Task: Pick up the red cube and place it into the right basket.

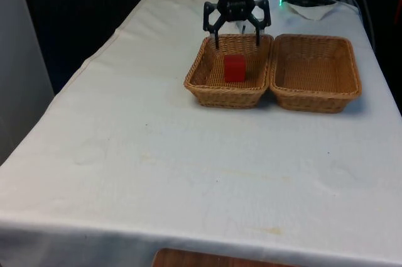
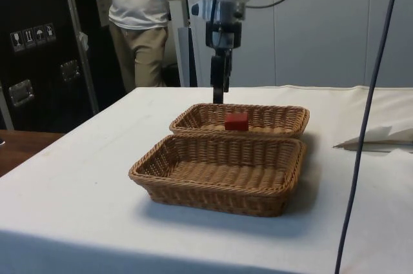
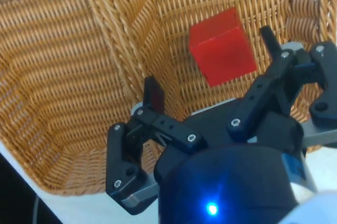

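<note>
White cloth table: our gripper hangs wide open and empty over the cube (sitting in a basket); off-centre descent could nudge it away.

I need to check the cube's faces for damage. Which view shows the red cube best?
The wrist view: the red cube looms large, top and sides visible. The front view shows it small in the basket; the side view has the rim hiding its base.
</note>
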Robot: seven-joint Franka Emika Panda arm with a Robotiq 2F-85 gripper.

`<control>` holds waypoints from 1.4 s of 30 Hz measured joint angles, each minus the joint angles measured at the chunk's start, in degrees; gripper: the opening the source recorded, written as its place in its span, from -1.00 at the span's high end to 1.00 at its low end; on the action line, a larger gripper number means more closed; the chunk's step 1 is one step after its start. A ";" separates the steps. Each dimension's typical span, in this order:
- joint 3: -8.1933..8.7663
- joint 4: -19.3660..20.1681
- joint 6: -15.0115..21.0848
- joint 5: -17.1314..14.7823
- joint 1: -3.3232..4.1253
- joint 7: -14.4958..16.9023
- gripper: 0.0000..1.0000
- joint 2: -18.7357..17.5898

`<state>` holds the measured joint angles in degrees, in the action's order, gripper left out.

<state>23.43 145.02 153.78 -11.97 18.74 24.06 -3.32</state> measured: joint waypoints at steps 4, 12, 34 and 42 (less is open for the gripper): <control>0.06 -0.34 -1.66 2.46 0.00 -1.09 -1.00 1.32; 0.11 -1.15 -3.21 5.44 0.00 -1.78 -1.00 1.72; -0.69 -9.00 -12.26 10.94 0.17 -5.39 -1.00 1.60; -1.83 -12.83 -16.04 11.46 0.23 -8.08 -1.00 1.89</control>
<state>21.60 132.18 137.74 -0.52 18.96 15.99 -1.43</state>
